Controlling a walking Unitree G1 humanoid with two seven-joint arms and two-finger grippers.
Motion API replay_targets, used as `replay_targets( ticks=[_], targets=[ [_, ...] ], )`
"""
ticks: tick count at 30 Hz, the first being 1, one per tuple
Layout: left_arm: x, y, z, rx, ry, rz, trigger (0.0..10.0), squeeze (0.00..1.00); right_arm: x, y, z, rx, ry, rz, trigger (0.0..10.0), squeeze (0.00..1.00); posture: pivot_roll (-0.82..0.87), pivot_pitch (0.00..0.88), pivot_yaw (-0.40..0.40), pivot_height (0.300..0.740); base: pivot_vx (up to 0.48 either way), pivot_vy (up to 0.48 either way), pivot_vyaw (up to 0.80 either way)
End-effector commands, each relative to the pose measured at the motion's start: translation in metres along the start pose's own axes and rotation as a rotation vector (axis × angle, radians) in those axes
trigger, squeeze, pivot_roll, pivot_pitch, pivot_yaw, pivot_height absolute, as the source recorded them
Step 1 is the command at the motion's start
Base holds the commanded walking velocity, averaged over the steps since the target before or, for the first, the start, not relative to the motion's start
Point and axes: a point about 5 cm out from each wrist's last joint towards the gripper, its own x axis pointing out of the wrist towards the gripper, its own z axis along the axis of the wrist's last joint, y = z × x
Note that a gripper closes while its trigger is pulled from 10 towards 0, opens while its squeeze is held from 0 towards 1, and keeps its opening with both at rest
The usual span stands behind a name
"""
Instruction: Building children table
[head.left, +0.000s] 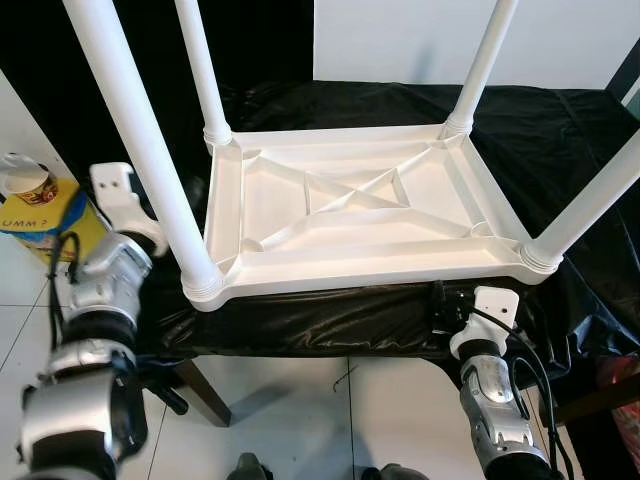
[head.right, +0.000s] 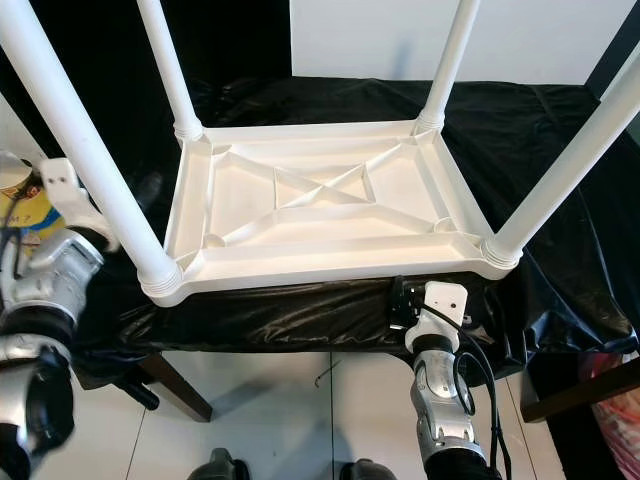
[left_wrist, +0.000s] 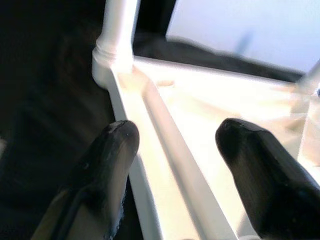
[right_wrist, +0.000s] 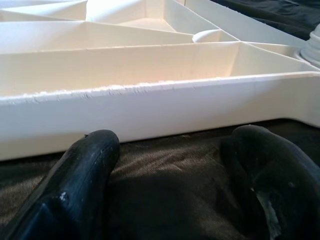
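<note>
Children table (head.left: 355, 205) laid upside down on black-draped table (head.left: 560, 130), four legs seated, pointing up. Left hand (left_wrist: 175, 150) spread open, empty, straddling side rim. Right hand (right_wrist: 175, 165) open, empty, just short of near rim (resting on cloth). Likely next: rims to be gripped squarely before flipping; slippery plastic, leg swing to be watched.

White plastic children's table (head.left: 360, 205), upside down on the bench (head.left: 560, 130), which is draped in black cloth. Underside faces up: rectangular frame with raised rim, diagonal ribs crossing at centre. Four round white legs (head.left: 140, 140) stand up from the corner sockets, all seated. Near edge lies along the bench's front edge.
</note>
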Motion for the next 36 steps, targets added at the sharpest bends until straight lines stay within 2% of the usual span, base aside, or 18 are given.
replay_targets(
  ticks=[1, 5, 6, 7, 9, 10, 11, 12, 13, 14, 15, 17, 20, 21, 23, 26, 29, 36],
  targets=[
    [-0.004, -0.027, -0.005, -0.01, 0.021, -0.42, 10.0, 0.0, -0.008, -0.003, -0.018, 0.009, 0.093, -0.019, 10.0, 0.0, 0.02, 0.15, -0.013, 0.74, 0.0, 0.0, 0.0],
    [-0.012, -0.049, -0.016, -0.04, 0.041, -0.52, 10.0, 0.0, -0.01, -0.001, -0.024, 0.015, 0.118, -0.03, 10.0, 0.0, 0.02, 0.153, -0.011, 0.74, 0.0, 0.0, 0.0],
    [-0.012, -0.049, -0.016, -0.04, 0.041, -0.52, 10.0, 0.0, -0.01, -0.001, -0.024, 0.015, 0.118, -0.03, 10.0, 0.0, 0.02, 0.153, -0.011, 0.74, 0.0, 0.0, 0.0],
    [-0.018, -0.062, -0.02, -0.053, 0.043, -0.566, 10.0, 0.0, -0.011, 0.0, -0.026, 0.019, 0.128, -0.037, 10.0, 0.0, 0.02, 0.155, -0.008, 0.74, 0.0, 0.0, 0.0],
    [-0.019, -0.065, -0.02, -0.056, 0.043, -0.576, 10.0, 0.0, -0.011, 0.0, -0.027, 0.019, 0.13, -0.038, 10.0, 0.0, 0.02, 0.155, -0.008, 0.74, 0.0, 0.0, 0.0],
    [-0.022, -0.073, -0.023, -0.065, 0.045, -0.593, 10.0, 0.0, -0.012, 0.001, -0.028, 0.018, 0.133, -0.037, 10.0, 0.0, 0.02, 0.156, -0.005, 0.74, 0.0, 0.0, 0.0],
    [-0.022, -0.073, -0.023, -0.065, 0.045, -0.593, 10.0, 0.0, -0.012, 0.001, -0.028, 0.018, 0.133, -0.037, 10.0, 0.0, 0.02, 0.156, -0.005, 0.74, 0.0, 0.0, 0.0],
    [-0.026, -0.081, -0.026, -0.086, 0.05, -0.608, 10.0, 0.0, -0.012, 0.001, -0.029, 0.016, 0.135, -0.037, 10.0, 0.0, 0.01, 0.157, -0.002, 0.74, 0.0, 0.0, 0.0],
    [-0.026, -0.081, -0.026, -0.086, 0.05, -0.608, 10.0, 0.0, -0.012, 0.001, -0.029, 0.016, 0.135, -0.037, 10.0, 0.0, 0.01, 0.157, -0.002, 0.74, 0.0, 0.0, 0.0],
    [-0.034, -0.096, -0.029, -0.119, 0.055, -0.627, 10.0, 0.0, -0.013, 0.001, -0.031, 0.014, 0.137, -0.035, 10.0, 0.0, 0.01, 0.159, 0.002, 0.74, 0.0, 0.0, 0.0],
    [-0.034, -0.096, -0.029, -0.119, 0.055, -0.627, 10.0, 0.0, -0.013, 0.001, -0.031, 0.014, 0.137, -0.035, 10.0, 0.0, 0.01, 0.159, 0.002, 0.74, 0.0, 0.0, 0.0],
    [-0.043, -0.11, -0.033, -0.195, 0.058, -0.627, 10.0, 0.0, -0.011, 0.0, -0.032, 0.009, 0.137, -0.033, 10.0, 0.0, 0.01, 0.16, 0.008, 0.74, 0.0, 0.0, 0.0],
    [-0.048, -0.118, -0.036, -0.218, 0.062, -0.629, 10.0, 0.0, -0.01, -0.001, -0.032, 0.006, 0.137, -0.034, 10.0, 0.0, 0.01, 0.161, 0.008, 0.74, 0.0, 0.0, 0.0],
    [-0.059, -0.138, -0.044, -0.269, 0.066, -0.64, 10.0, 0.0, -0.008, -0.003, -0.031, 0.003, 0.133, -0.036, 10.0, 0.0, 0.01, 0.162, 0.008, 0.74, 0.0, 0.0, 0.0],
    [-0.063, -0.145, -0.046, -0.286, 0.067, -0.644, 10.0, 0.0, -0.007, -0.004, -0.031, 0.001, 0.132, -0.038, 10.0, 0.0, 0.01, 0.162, 0.008, 0.74, 0.0, 0.0, 0.0],
    [-0.066, -0.152, -0.047, -0.307, 0.067, -0.644, 10.0, 0.0, -0.007, -0.004, -0.031, 0.0, 0.132, -0.038, 10.0, 0.0, 0.02, 0.163, 0.006, 0.74, 0.0, 0.0, 0.0],
    [-0.071, -0.171, -0.045, -0.34, 0.055, -0.632, 10.0, 0.0, -0.006, -0.002, -0.032, -0.004, 0.136, -0.03, 10.0, 0.0, 0.02, 0.162, 0.002, 0.74, 0.0, 0.0, 0.0],
    [-0.072, -0.188, -0.042, -0.366, 0.044, -0.601, 10.0, 0.0, -0.006, -0.001, -0.033, -0.01, 0.136, -0.02, 10.0, 0.0, 0.02, 0.163, 0.0, 0.74, 0.0, 0.0, 0.0]
  ],
)
